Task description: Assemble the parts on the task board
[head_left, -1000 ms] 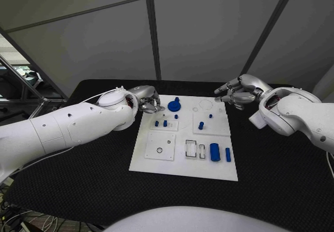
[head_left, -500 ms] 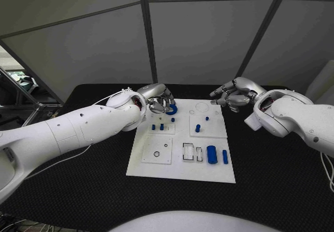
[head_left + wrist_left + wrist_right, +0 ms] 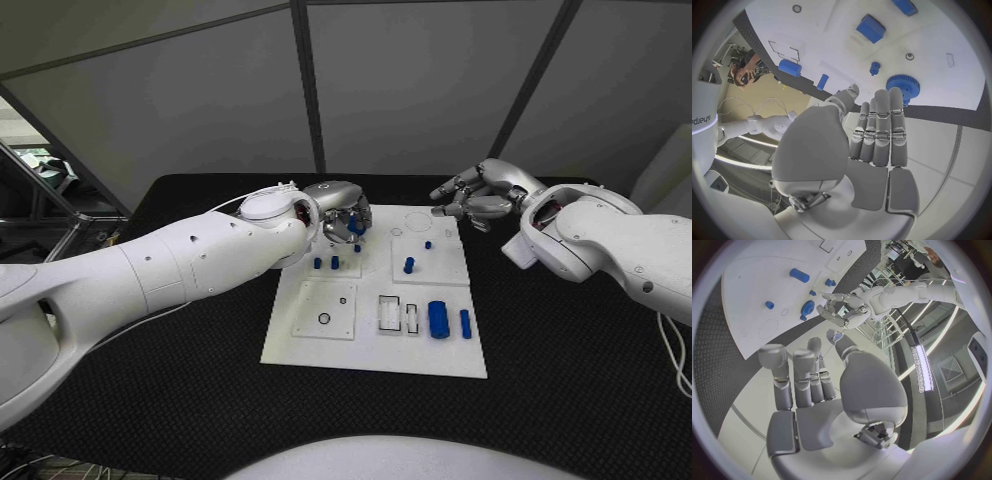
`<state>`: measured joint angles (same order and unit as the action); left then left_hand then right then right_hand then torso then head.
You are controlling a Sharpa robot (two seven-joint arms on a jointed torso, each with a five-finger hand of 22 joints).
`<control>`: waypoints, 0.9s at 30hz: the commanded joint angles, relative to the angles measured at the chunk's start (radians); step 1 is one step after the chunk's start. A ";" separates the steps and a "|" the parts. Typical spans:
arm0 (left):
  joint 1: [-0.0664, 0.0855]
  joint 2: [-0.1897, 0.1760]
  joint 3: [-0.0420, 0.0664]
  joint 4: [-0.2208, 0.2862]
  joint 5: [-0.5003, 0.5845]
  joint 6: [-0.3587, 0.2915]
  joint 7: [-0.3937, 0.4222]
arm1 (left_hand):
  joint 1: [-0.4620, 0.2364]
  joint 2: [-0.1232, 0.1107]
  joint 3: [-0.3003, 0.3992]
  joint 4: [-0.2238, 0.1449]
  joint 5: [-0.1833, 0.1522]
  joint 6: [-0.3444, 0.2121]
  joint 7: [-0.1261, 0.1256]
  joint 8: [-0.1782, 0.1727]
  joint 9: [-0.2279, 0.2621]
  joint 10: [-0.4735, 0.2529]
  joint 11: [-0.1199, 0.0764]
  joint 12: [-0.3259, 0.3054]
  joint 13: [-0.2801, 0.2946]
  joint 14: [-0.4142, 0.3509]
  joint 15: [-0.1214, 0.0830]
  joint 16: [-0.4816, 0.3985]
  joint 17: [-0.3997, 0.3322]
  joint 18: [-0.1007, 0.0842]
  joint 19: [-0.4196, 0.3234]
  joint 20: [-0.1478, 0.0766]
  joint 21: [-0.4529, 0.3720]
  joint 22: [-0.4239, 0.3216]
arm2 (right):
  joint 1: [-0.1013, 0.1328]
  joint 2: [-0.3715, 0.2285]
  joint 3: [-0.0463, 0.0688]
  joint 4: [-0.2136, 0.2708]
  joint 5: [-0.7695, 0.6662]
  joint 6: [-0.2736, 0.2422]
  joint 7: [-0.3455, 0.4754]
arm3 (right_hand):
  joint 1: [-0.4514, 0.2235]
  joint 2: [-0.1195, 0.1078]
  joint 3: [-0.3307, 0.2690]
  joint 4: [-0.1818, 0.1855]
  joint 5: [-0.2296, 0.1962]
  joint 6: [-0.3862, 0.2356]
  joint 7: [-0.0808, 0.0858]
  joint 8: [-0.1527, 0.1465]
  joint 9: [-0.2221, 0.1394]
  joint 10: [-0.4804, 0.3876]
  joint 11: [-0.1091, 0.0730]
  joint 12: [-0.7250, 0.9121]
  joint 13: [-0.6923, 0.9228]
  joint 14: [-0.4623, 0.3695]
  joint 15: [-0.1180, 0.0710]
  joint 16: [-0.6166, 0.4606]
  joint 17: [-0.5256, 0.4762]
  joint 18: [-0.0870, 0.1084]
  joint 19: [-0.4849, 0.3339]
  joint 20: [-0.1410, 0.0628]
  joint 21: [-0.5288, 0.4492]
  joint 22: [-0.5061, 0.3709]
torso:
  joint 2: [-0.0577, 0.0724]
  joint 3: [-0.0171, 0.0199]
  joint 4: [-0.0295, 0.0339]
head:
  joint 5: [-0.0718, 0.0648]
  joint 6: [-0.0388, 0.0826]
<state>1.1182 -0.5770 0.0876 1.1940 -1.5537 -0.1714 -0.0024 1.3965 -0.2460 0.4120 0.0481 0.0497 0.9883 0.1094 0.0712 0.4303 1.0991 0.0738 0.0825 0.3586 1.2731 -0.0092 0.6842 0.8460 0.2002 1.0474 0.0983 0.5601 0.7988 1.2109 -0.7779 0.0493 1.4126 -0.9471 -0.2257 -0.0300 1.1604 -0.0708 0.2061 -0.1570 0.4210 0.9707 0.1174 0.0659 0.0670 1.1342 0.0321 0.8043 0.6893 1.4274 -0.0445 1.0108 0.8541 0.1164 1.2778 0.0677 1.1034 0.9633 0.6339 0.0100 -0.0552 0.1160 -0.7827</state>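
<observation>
Where the left hand [image 3: 848, 165] hovers, "sharpa" lettering [image 3: 699, 120] marks the body

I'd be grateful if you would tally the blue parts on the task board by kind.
Gear: 1
Thick cylinder: 1
Thin rod: 1
Small pegs: 6
Total: 9
</observation>
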 commanded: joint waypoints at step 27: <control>0.007 0.071 -0.008 -0.086 -0.071 0.162 -0.029 | 0.036 0.063 -0.022 -0.008 0.002 0.048 0.016 0.006 -0.129 0.028 0.002 0.024 -0.147 0.121 -0.001 0.379 0.216 -0.033 0.085 -0.001 0.177 0.172 | 0.002 0.010 0.001 -0.002 -0.005 -0.007 0.012 | -0.010 0.003 0.008 -0.001 0.003 -0.004 0.001 -0.001 0.000 -0.009 0.000 -0.008 -0.003 -0.002 0.002 -0.007 -0.001 0.011 -0.006 0.001 -0.004 0.000 | 0.000 0.0002 0.0009 | -0.004 0.000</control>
<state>1.1234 -0.5086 0.0795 1.1106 -1.6161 -0.0301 -0.0372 1.4334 -0.1901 0.3860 0.0391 0.0497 1.0316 0.1263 0.0712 0.3019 1.1232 0.0751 0.1036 0.2128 1.3855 -0.0100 1.0564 1.0586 0.1792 1.1279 0.0970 0.7295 0.9642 1.2110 -0.7693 0.0493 1.4086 -0.9497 -0.2259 -0.0283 1.1604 -0.0707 0.2086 -0.1597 0.4210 0.9707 0.1174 0.0659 0.0671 1.1343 0.0322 0.7996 0.6873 1.4274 -0.0445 1.0108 0.8542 0.1164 1.2778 0.0677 1.1035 0.9635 0.6343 0.0101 -0.0553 0.1118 -0.7803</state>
